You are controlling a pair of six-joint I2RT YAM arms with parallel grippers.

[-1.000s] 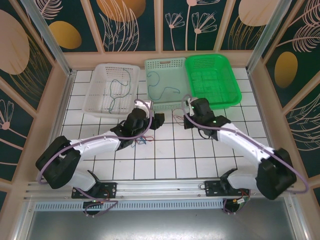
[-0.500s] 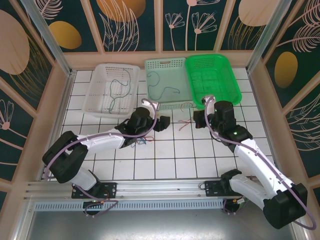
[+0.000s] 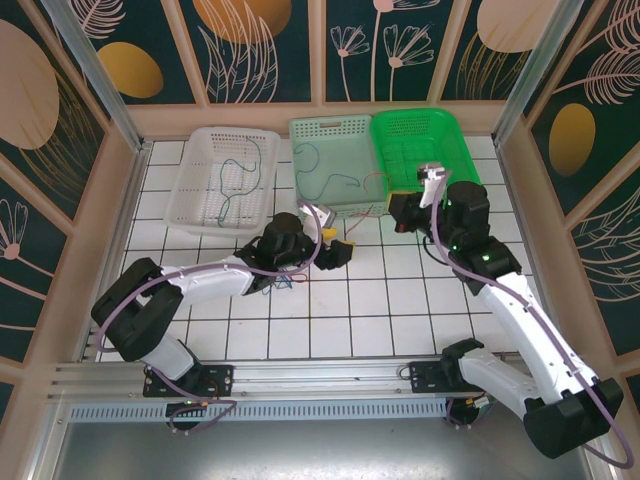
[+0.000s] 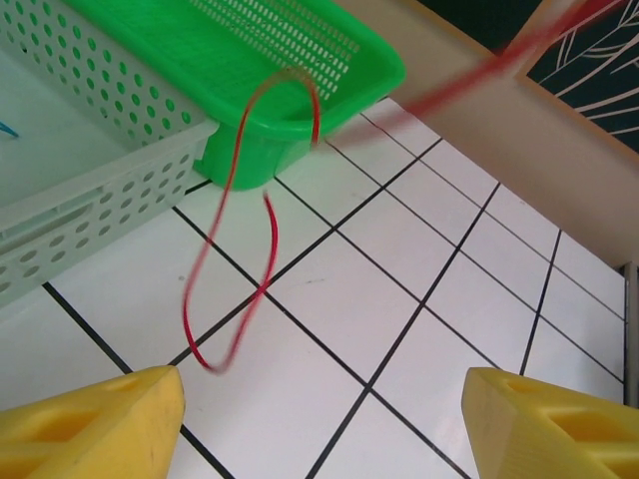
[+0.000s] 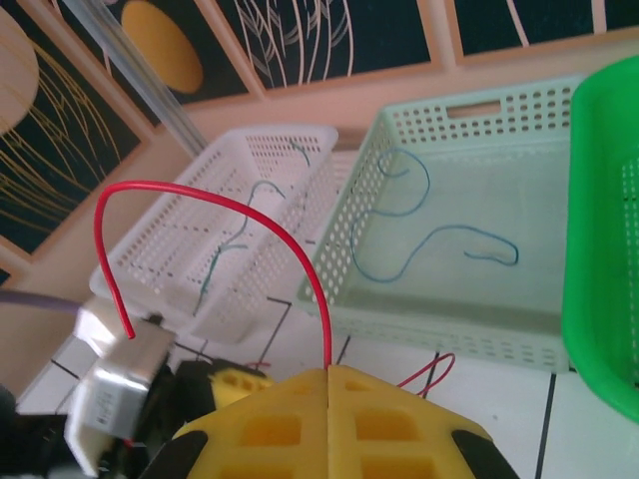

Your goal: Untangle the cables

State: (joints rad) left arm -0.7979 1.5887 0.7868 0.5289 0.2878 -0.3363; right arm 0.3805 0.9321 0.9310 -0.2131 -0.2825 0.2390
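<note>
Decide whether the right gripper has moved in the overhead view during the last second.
Yes. The right gripper, shut on the red cable, moved rightwards and farther back, reaching the green basket's near edge.

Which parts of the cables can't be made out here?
- Left wrist: the red cable is motion-blurred and runs off the top edge.
- Top view: the loose cables lie partly under the left arm.
- Right wrist: the right pincer, shut on the red cable, hides its run below the grip.

White tiled tabletop (image 3: 350, 320), dark floral wall panels (image 3: 255, 70)
</note>
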